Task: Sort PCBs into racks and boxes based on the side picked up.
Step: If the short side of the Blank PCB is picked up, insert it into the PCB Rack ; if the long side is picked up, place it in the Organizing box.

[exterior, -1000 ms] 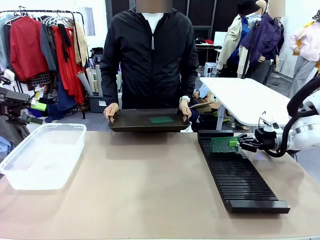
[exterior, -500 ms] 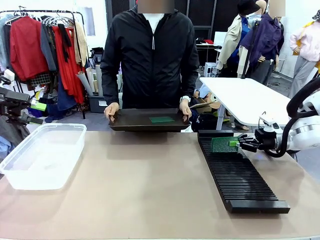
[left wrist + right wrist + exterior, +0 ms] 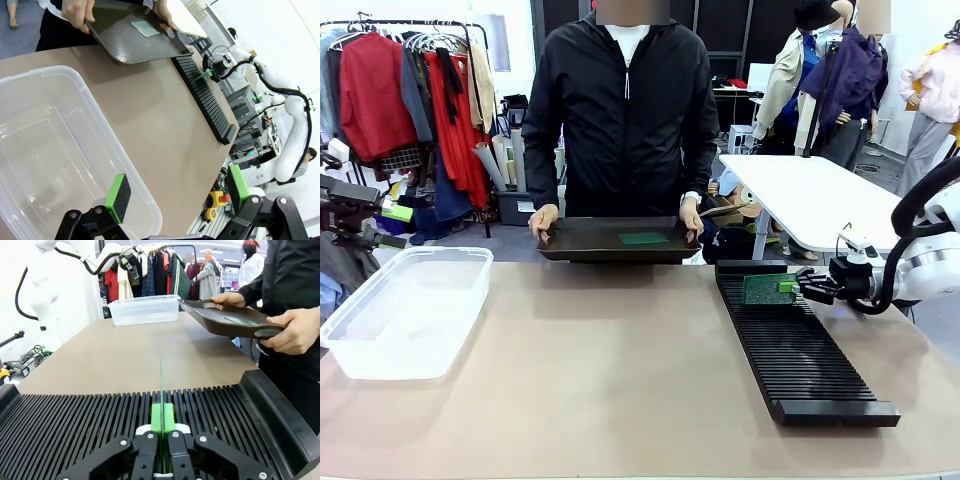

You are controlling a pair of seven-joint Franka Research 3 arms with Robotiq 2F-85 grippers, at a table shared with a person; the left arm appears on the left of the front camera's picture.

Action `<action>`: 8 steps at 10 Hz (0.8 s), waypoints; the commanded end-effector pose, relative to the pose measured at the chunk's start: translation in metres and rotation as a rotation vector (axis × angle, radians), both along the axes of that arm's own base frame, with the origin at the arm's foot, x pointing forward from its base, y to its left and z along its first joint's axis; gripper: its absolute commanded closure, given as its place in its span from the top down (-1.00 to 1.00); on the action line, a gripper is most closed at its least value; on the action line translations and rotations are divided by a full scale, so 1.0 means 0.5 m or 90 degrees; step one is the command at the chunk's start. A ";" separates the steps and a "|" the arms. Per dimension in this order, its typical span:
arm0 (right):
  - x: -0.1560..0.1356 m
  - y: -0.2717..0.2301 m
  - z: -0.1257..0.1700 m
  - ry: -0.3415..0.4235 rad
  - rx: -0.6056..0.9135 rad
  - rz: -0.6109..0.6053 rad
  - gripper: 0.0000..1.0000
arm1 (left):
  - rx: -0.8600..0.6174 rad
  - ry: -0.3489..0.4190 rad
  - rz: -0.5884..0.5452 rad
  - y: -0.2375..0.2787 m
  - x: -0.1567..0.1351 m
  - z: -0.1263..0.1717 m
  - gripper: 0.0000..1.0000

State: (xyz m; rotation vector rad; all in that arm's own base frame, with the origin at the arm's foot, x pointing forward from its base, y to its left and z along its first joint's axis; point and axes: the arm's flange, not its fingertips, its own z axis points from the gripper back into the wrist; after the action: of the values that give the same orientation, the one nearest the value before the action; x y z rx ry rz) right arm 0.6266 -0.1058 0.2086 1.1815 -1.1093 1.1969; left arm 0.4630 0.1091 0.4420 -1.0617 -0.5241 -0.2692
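R gripper [image 3: 792,287] clamped on PCB [image 3: 760,289] edge, board upright at rack [image 3: 805,365] far end | L gripper [image 3: 178,191] fingers spread wide above clear tub [image 3: 100,116] | person's dark tray [image 3: 585,241] carries second PCB [image 3: 643,239]

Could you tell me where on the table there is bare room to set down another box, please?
The wide tan stretch of table between the clear tub and the black rack is bare. Crowded at the rack's far end, where the right gripper holds a PCB upright.
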 end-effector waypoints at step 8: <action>0.014 -0.012 0.030 -0.014 0.030 0.001 1.00 | -0.001 0.002 0.001 0.000 -0.001 0.005 1.00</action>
State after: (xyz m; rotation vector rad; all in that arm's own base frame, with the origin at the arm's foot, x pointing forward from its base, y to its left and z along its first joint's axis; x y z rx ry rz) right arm 0.6288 -0.1100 0.2164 1.1872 -1.1393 1.1970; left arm 0.4630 0.1091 0.4420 -1.0617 -0.5241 -0.2692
